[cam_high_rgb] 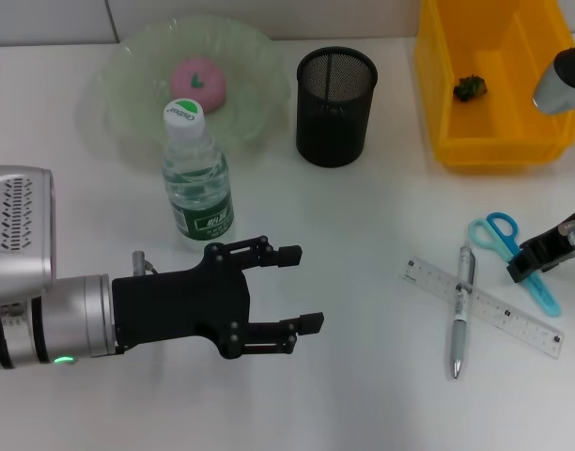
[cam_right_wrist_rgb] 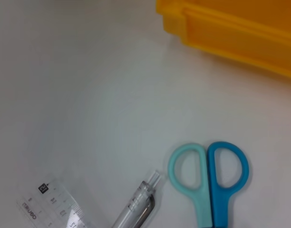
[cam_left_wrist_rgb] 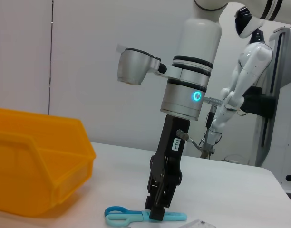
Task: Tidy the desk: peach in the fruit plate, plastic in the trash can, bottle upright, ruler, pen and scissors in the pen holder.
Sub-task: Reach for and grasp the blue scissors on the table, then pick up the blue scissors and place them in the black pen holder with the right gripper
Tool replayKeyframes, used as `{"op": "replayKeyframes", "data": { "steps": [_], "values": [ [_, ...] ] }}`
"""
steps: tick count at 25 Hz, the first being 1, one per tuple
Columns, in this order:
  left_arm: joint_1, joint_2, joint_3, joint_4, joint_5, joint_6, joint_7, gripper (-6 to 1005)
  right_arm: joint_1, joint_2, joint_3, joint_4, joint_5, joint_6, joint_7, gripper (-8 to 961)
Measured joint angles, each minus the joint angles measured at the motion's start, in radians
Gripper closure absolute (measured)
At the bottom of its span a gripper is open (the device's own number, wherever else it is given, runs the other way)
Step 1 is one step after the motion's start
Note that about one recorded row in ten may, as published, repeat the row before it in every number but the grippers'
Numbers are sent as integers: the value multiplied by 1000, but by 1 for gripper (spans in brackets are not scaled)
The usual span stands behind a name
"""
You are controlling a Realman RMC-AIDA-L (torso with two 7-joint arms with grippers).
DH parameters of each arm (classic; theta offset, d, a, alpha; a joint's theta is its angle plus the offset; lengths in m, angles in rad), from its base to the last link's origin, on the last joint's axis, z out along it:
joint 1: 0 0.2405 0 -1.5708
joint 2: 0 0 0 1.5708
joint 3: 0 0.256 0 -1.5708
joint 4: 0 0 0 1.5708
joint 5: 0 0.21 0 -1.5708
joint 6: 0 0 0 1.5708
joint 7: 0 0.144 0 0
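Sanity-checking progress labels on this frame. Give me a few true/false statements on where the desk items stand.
1. The peach lies in the fruit plate. True.
2. The water bottle lies on its side. False: it stands upright.
3. The scissors are in the pen holder. False: they lie on the desk, right gripper at them.
4. The pen lies across the ruler. True.
5. The left gripper holds the bottle. False: its jaws are open and empty.

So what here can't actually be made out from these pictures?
- Right gripper: down on the scissors, but no view shows whether it has closed on them.
- Scissors blades: cut off by the right wrist view's edge; partly covered by the gripper in the head view.
- Dark scrap in the yellow bin: too small to identify.
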Motion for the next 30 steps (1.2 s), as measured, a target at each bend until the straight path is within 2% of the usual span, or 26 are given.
{"op": "replayKeyframes", "data": {
  "steps": [4,9,15,25,30],
  "values": [
    [1,0,0,0,0,0,0,201,0,0,0,0,-1,1,0,544],
    [3,0,3,0,0,0,-1,201,-2,0,0,8,-3,9,-3,628],
    [1,0,6,0,0,0,-4,201,-3,0,0,14,-2,20,-7,627],
    [0,0,6,0,0,0,-4,202,-12,-1,8,28,2,43,-30,723],
    [1,1,6,7,-4,4,-5,202,-54,-3,12,-55,46,37,-38,752]
  ]
}}
